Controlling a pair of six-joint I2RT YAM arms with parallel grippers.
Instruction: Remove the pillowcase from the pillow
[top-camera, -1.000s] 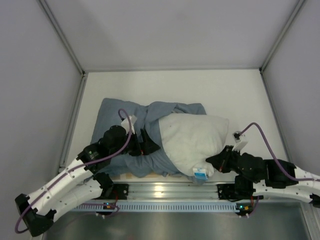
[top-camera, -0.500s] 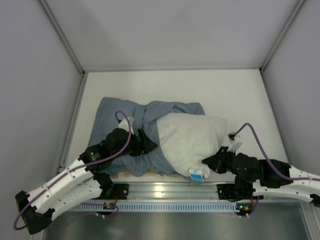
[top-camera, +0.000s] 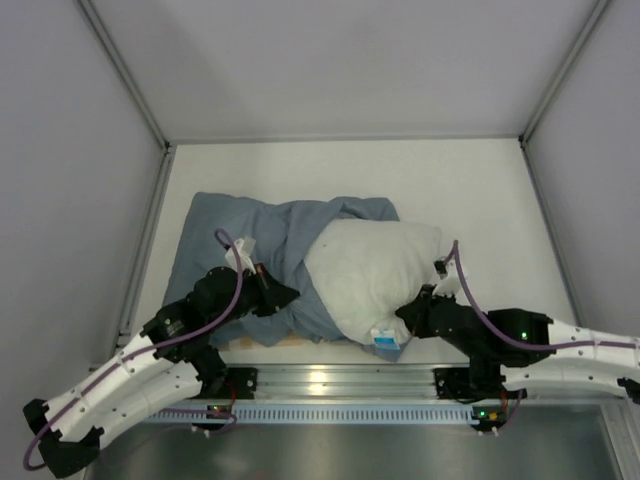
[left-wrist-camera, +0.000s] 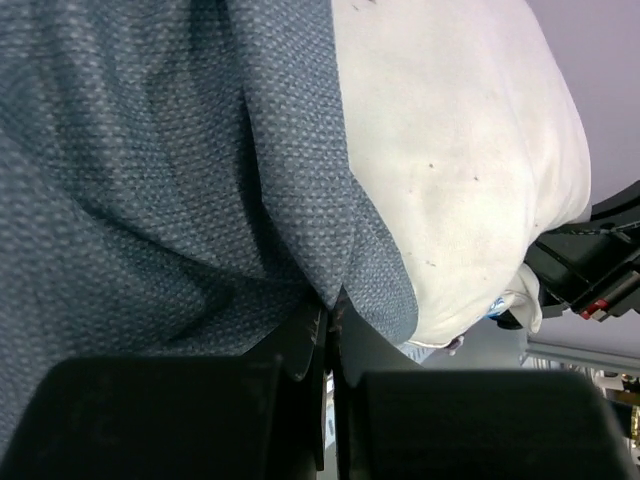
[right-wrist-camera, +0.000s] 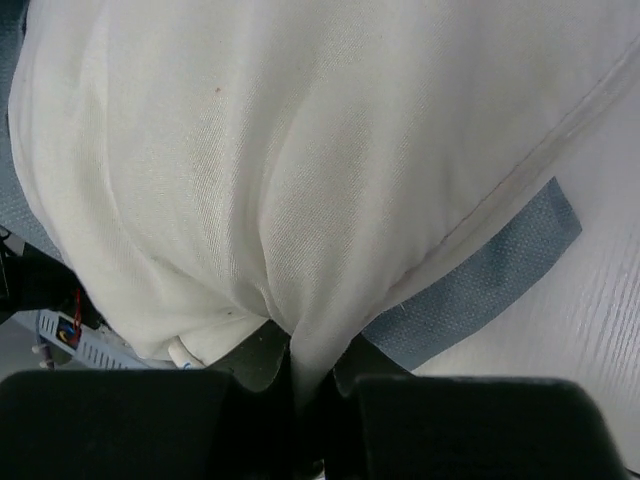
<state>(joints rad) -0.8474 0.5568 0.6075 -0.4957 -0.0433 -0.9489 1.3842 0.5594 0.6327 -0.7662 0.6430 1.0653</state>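
The blue-grey pillowcase (top-camera: 245, 240) lies bunched on the left half of the table, still wrapped round the left end of the white pillow (top-camera: 370, 265). My left gripper (top-camera: 284, 295) is shut on a fold of the pillowcase (left-wrist-camera: 300, 180) at its open edge, right beside the bare pillow (left-wrist-camera: 460, 150). My right gripper (top-camera: 407, 315) is shut on a pinch of the pillow (right-wrist-camera: 250, 150) at its near right corner, close to the small blue label (top-camera: 383, 338). A strip of pillowcase (right-wrist-camera: 480, 285) shows under the pillow there.
The white table (top-camera: 480, 190) is walled in by grey panels on three sides. A metal rail (top-camera: 340, 380) with both arm bases runs along the near edge. A pale wooden strip (top-camera: 290, 344) peeks out under the pillowcase.
My left gripper has gone from open to shut on the pillowcase fold and drawn back left. The right gripper has carried the pillow's corner to the left; pillow and case have shifted left.
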